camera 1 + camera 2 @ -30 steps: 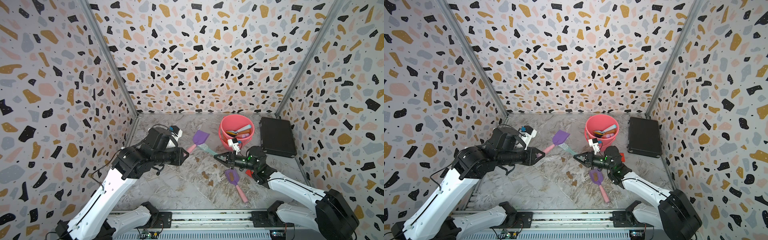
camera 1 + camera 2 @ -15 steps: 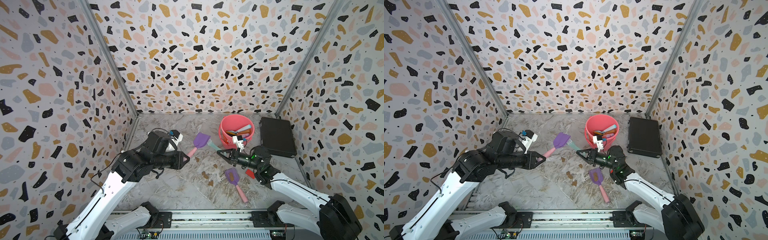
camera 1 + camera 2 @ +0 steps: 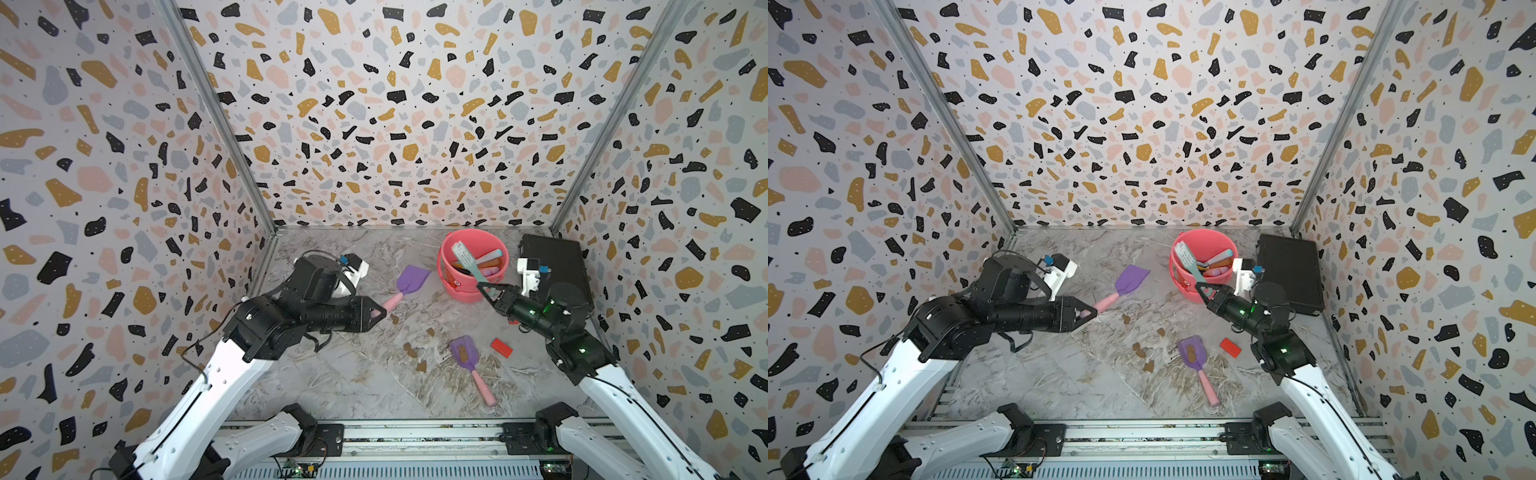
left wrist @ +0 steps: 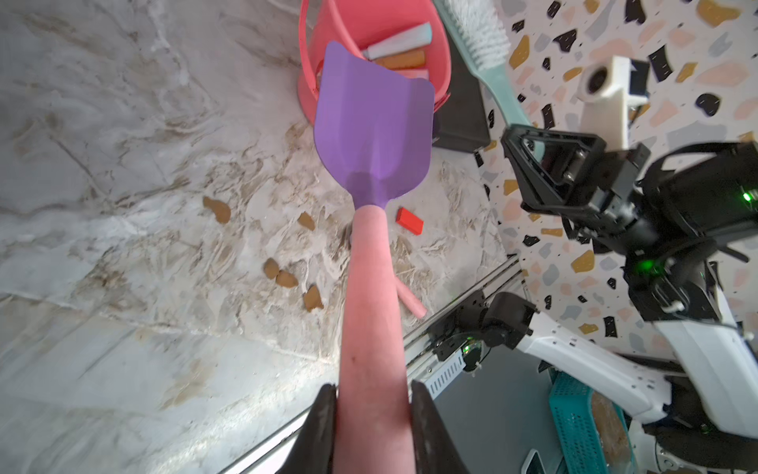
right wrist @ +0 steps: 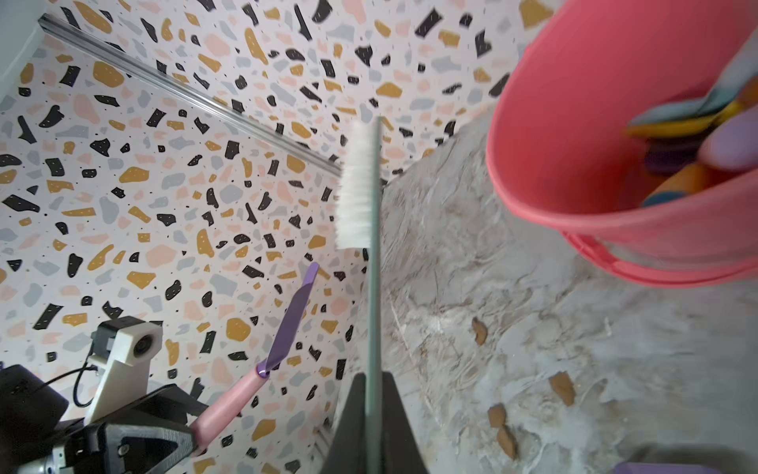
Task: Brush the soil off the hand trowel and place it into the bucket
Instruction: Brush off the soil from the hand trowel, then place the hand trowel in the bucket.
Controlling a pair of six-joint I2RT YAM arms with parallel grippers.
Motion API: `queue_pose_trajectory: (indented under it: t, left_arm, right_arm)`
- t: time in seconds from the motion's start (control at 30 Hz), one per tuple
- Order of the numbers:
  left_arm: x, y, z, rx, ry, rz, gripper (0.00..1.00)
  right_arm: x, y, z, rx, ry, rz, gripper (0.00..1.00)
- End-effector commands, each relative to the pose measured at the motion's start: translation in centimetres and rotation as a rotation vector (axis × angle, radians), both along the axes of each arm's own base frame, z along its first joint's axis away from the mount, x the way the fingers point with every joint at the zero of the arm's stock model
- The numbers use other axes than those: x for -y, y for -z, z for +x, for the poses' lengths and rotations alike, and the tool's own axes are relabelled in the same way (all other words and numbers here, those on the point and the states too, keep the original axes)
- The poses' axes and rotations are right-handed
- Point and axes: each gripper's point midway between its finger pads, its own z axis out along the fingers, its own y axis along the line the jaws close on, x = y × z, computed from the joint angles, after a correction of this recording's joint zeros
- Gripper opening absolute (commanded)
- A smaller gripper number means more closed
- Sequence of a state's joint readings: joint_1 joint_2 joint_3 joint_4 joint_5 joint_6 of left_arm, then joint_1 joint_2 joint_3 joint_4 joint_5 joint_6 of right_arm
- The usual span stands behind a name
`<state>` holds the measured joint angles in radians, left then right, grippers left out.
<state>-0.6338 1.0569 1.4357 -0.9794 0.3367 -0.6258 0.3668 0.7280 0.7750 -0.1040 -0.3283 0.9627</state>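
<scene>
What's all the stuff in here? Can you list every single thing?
raised trowel: one, purple blade, pink handle, held up off the table near the bucket
lying trowel: one, same colours, flat on the table, soil on its blade
brush: one, pale green with white bristles, held over the bucket's front rim
bucket: one, coral pink, back of the table
sticks: several, orange, pale blue and pink, inside the bucket
soil: five brown blobs on the table, between the trowels
blocks: two, red, one beside the lying trowel, the other partly hidden behind the right gripper
case: one, black, next to the bucket
left fingers: black, shut on the raised trowel's handle
right fingers: black, shut on the brush's handle
</scene>
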Motion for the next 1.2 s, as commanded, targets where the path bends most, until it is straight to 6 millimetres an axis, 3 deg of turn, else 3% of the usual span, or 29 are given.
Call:
queue_pose_trajectory:
  t: [0.0,0.1,0.2,0.27,0.4,0.53,0.83,1.17]
  left_arm:
    - [3.0,-6.1,4.0,0.119,-0.054,-0.229,0.0]
    - [4.5,-8.2,6.9,0.109,-0.126,-0.322,0.0]
    - [6.0,-9.3,9.9,0.059,-0.215,-0.408,0.0]
    - [7.2,-9.5,11.8,0.01,-0.26,-0.481,0.0]
    - [10.1,-8.1,15.6,-0.149,-0.341,-0.595,0.0]
    - [13.4,-7.1,18.1,-0.267,-0.354,-0.687,0.0]
    - [20.8,-3.3,19.2,-0.523,-0.402,-0.693,0.0]
    - [23.8,4.4,19.2,-0.723,-0.566,-0.532,0.0]
  right_arm:
    - [8.3,2.7,-1.0,-0.079,0.365,-0.358,0.0]
    - [12.0,3.1,-2.3,-0.145,0.519,-0.455,0.0]
    - [13.9,4.1,-3.7,-0.222,0.601,-0.476,0.0]
    - [14.5,5.0,-4.6,-0.266,0.629,-0.475,0.0]
    - [14.9,6.7,-6.0,-0.318,0.636,-0.451,0.0]
    - [15.1,7.9,-7.1,-0.341,0.626,-0.449,0.0]
    - [15.6,8.9,-8.7,-0.363,0.622,-0.454,0.0]
    - [16.3,8.7,-9.6,-0.332,0.634,-0.463,0.0]
